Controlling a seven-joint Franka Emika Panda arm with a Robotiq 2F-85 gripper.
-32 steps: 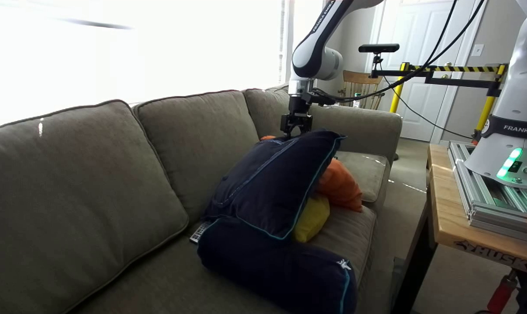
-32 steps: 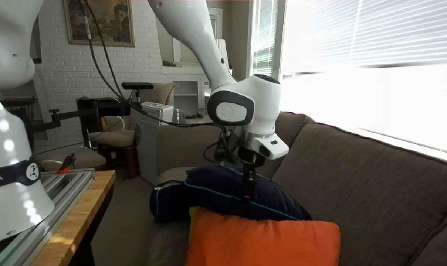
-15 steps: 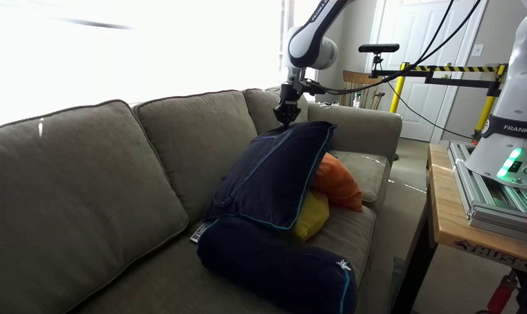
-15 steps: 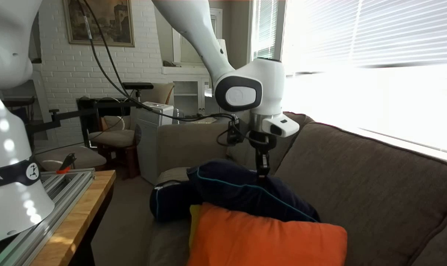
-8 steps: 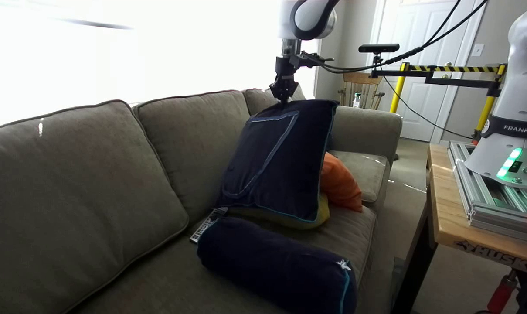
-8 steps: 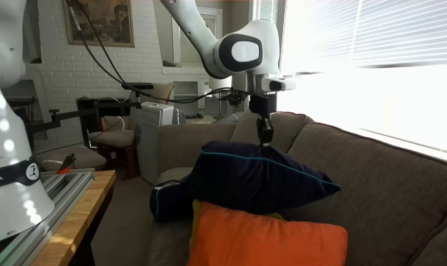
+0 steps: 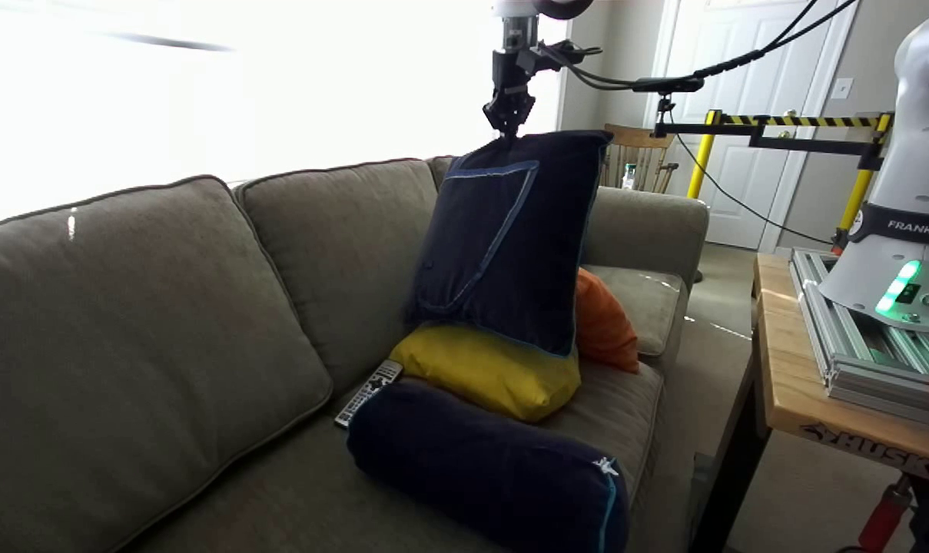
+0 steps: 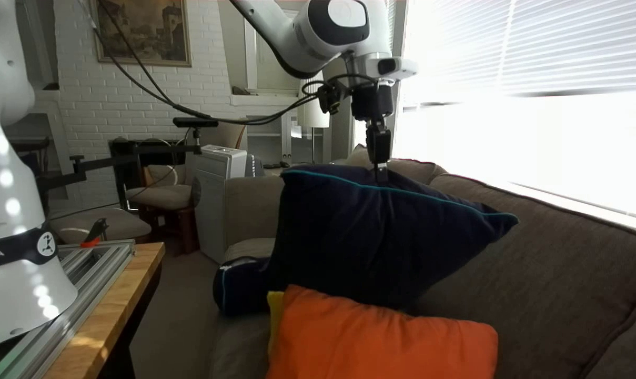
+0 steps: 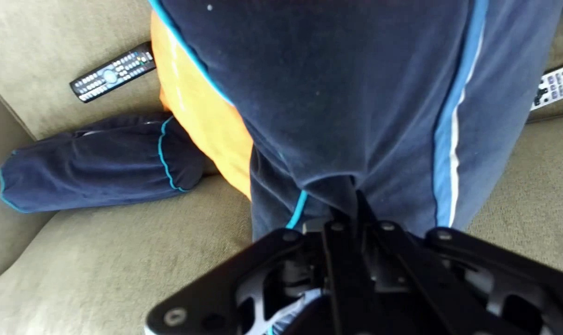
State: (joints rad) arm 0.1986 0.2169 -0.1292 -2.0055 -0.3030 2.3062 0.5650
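Note:
My gripper (image 7: 508, 138) is shut on the upper edge of a large navy pillow (image 7: 502, 238) with turquoise piping and a light blue stripe. In the wrist view the navy pillow (image 9: 309, 93) puckers into a fold between the fingers. It hangs steeply tilted over the couch, spanning the middle of both exterior views. Just under its lower edge lies a yellow pillow (image 7: 487, 372); whether the two touch, I cannot tell. An orange pillow (image 8: 381, 342) rests beside them, partly hidden behind the navy one in an exterior view.
A navy bolster (image 7: 487, 468) lies across the couch seat (image 7: 280, 491), beside a light remote (image 7: 369, 393). The wrist view shows a dark remote (image 9: 113, 72) and a bolster (image 9: 99, 163) beyond the orange pillow. Couch backrests (image 7: 349, 238) and a wooden workbench (image 7: 787, 346) flank the area.
My gripper, spread about two seconds ago, has closed on the navy pillow's edge and risen. The pillow has come up off the bolster and tilted steeper, uncovering the yellow pillow and the light remote.

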